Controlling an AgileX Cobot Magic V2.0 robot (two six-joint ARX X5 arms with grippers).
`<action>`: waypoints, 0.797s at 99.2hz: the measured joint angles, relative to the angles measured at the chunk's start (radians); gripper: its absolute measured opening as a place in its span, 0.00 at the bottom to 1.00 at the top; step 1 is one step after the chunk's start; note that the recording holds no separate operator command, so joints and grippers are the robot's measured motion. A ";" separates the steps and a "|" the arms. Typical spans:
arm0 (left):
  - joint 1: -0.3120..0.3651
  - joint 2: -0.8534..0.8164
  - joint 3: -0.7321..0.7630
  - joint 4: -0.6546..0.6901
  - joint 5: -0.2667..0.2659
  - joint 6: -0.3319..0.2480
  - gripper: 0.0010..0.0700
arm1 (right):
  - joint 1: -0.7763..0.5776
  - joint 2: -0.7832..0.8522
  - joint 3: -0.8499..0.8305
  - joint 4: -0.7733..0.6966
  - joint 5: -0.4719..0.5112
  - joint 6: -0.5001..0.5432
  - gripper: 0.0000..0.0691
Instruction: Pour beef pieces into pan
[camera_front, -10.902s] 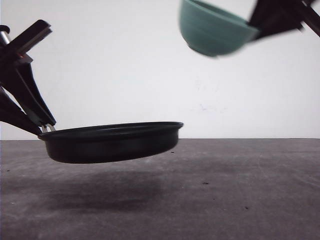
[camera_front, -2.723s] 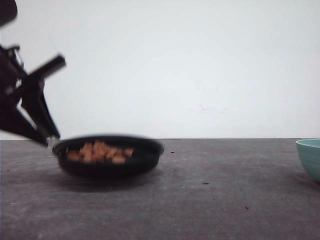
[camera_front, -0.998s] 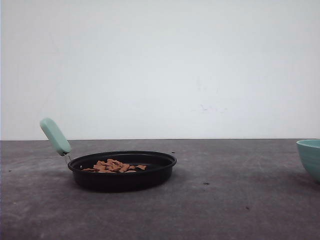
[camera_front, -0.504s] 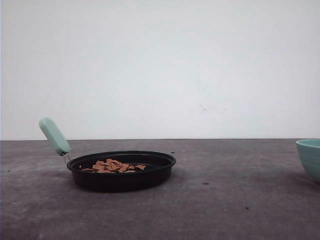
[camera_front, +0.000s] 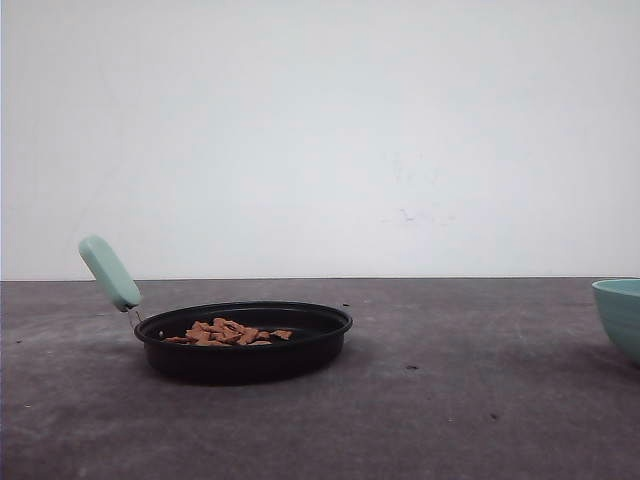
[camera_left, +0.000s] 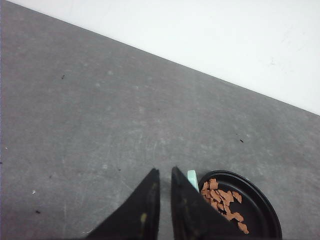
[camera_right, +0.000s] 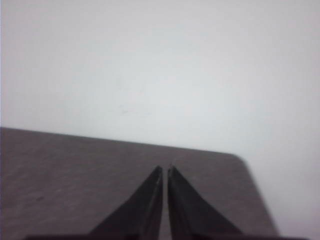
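Observation:
The black pan (camera_front: 245, 345) rests flat on the grey table, left of centre, its mint-green handle (camera_front: 110, 272) slanting up to the left. Orange-brown beef pieces (camera_front: 228, 332) lie in a loose heap inside it. In the left wrist view my left gripper (camera_left: 164, 171) hovers above the table beside the handle (camera_left: 192, 178), its jaws shut to a thin slit with nothing between them; the pan (camera_left: 257, 212) and beef pieces (camera_left: 222, 199) lie just past one finger. My right gripper (camera_right: 165, 168) is shut and empty over bare table near a rounded table corner.
A teal bowl (camera_front: 620, 315) stands on the table at the far right edge of the front view. A white wall rises behind the table (camera_front: 420, 400). A wide stretch of grey surface separates the pan from the bowl.
The pan, earlier held in the air by my left gripper, now sits released on the table with beef in it. The bowl stands at the right. Nothing has moved in the last second.

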 joint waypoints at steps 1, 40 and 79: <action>0.000 0.000 0.000 0.000 0.000 0.000 0.01 | 0.003 -0.009 -0.013 0.010 0.014 0.000 0.02; 0.000 0.000 0.000 0.002 0.000 0.000 0.01 | 0.054 -0.324 -0.653 0.115 0.000 0.102 0.02; 0.000 -0.002 0.000 0.003 0.001 0.000 0.01 | 0.053 -0.322 -0.770 0.130 -0.048 0.106 0.02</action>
